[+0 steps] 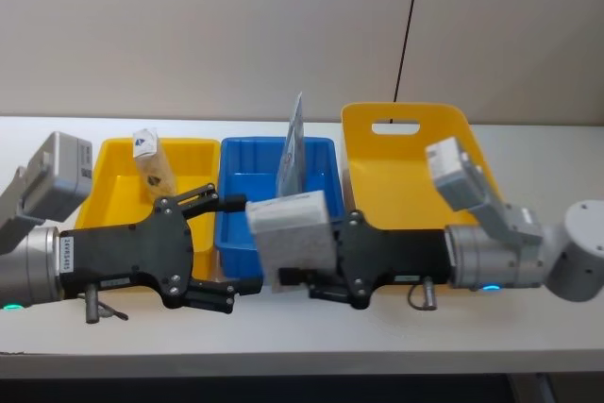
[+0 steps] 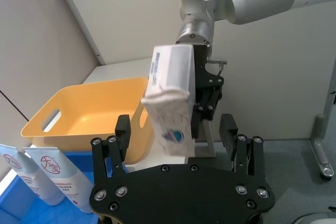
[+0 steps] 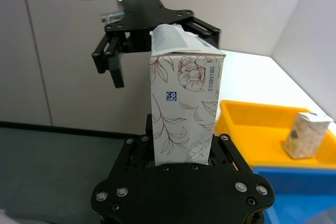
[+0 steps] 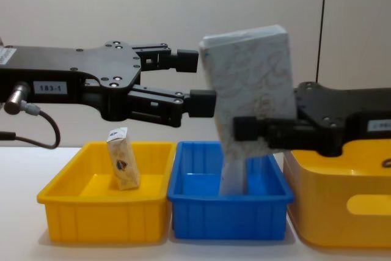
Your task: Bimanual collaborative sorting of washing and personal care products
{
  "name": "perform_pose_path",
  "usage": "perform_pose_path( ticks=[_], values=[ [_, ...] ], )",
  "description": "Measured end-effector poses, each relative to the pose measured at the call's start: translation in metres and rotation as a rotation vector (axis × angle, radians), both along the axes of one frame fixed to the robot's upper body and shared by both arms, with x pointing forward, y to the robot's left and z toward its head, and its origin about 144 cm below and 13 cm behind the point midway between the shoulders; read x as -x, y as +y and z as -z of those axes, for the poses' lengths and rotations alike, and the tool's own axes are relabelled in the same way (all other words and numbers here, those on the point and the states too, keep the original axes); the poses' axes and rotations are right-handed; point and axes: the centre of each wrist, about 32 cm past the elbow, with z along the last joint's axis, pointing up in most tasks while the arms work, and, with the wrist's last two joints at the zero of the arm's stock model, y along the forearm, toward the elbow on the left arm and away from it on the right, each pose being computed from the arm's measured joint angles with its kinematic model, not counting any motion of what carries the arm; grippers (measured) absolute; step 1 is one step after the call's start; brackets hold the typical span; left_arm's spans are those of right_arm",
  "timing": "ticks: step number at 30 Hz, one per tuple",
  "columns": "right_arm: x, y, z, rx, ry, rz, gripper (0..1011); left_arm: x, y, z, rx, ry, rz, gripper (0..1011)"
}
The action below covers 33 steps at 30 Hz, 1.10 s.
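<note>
Right gripper (image 1: 310, 254) is closed on the lower end of the large white soft pack (image 1: 291, 233), fingers clamped against its two broad faces. The pack is off the table (image 1: 283, 332), slightly tilted, on the near side of the blue bin (image 1: 232, 226). In the chest view it partly covers that bin's far rim. Floral swirl print and a small blue square mark are on the face seen from the right wrist view.

Left gripper (image 1: 238, 244) comes in from the robot's left with its fingers spread wide and nothing between them. Its fingertips point at the pack and sit just beside its left edge (contact or a thin gap, I cannot tell).

Three bins stand in a row on the table:
- Small yellow bin (image 1: 106, 176), on the robot's left. It holds the small beige packet (image 1: 151, 163), standing upright but leaning a little, blue mark near the top.
- Blue bin, in the middle. It holds the tall pale-blue pouch (image 1: 293, 143), standing on end near the bin's right side, its top rising above the rim. The left wrist view shows two pouch-like shapes side by side there.
- Large yellow bin (image 1: 406, 153) with handle slot, on the right, touching or nearly touching the blue one.
</note>
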Motion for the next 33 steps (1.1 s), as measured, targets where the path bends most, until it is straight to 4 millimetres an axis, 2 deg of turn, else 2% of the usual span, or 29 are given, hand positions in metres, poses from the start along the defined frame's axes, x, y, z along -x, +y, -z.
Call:
perform_pose_path(
  ticks=[18,33],
  values=[
    [0.03,-0.052,0.0,-0.042,-0.011,0.241,364,0.0,0.0,0.0,0.0,0.0,0.0,1001],
    [0.049,-0.072,0.003,-0.062,-0.026,0.466,364,0.0,0.0,0.0,0.0,0.0,0.0,1002]
  ],
)
